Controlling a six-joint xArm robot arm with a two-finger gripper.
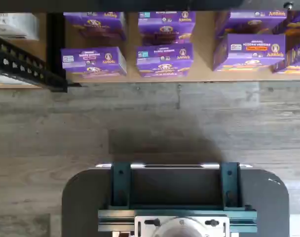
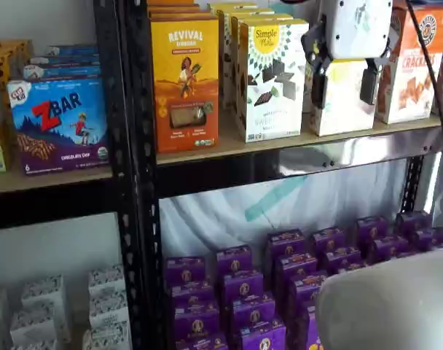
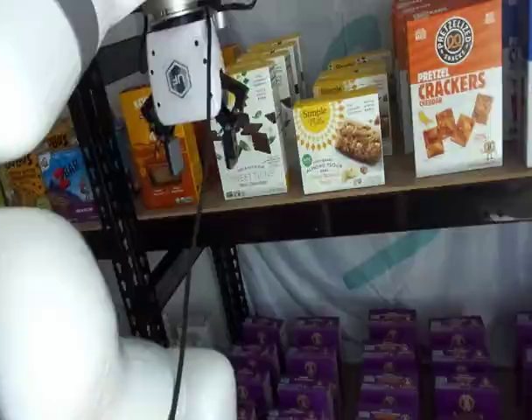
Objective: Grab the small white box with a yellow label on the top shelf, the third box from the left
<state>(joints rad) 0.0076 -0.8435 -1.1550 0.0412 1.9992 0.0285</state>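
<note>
The small white box [image 3: 340, 144], short and cream with a pale yellow top label and a snack picture, stands on the top shelf [image 3: 423, 175]. In a shelf view it [image 2: 338, 120] shows partly behind my gripper [image 2: 344, 102], whose two black fingers hang apart in front of it without touching. In a shelf view the gripper [image 3: 202, 166] lines up over the boxes to the left of it. The gripper is open and empty. The wrist view shows no fingers and no part of the small white box.
An orange Revival box [image 2: 185, 80] and a taller white box with black shapes [image 2: 272, 80] stand left of the small box, and a pretzel crackers box [image 3: 454, 87] stands to its right. Purple boxes [image 2: 280, 292] fill the lower level. A black post [image 2: 130, 175] bounds the rack's left.
</note>
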